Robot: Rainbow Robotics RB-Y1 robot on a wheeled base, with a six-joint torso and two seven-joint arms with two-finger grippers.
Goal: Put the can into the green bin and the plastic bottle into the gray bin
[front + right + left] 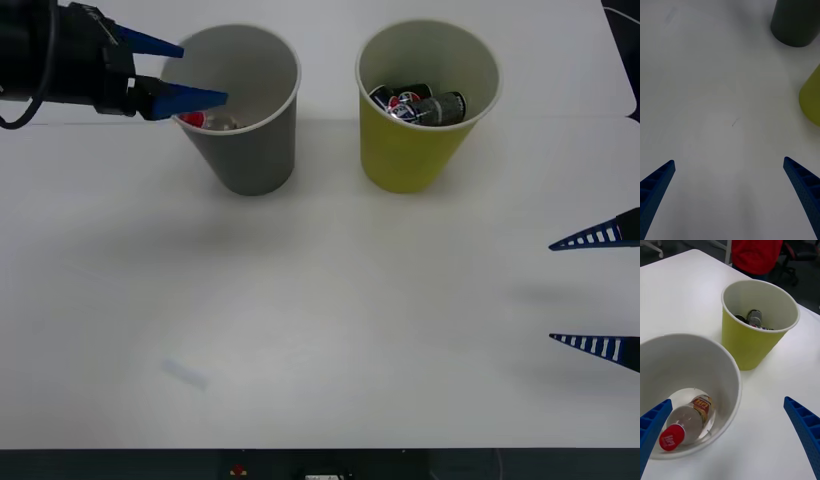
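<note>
White table (320, 330): plastic bottle (688, 420) lies inside gray bin (250, 150), below left gripper's (196, 72) spread, empty jaws.

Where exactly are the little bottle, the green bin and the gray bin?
plastic bottle (690, 416): left wrist view, clear body.
green bin (410, 150): front view, outer wall.
gray bin (250, 155): front view, outer wall.
</note>
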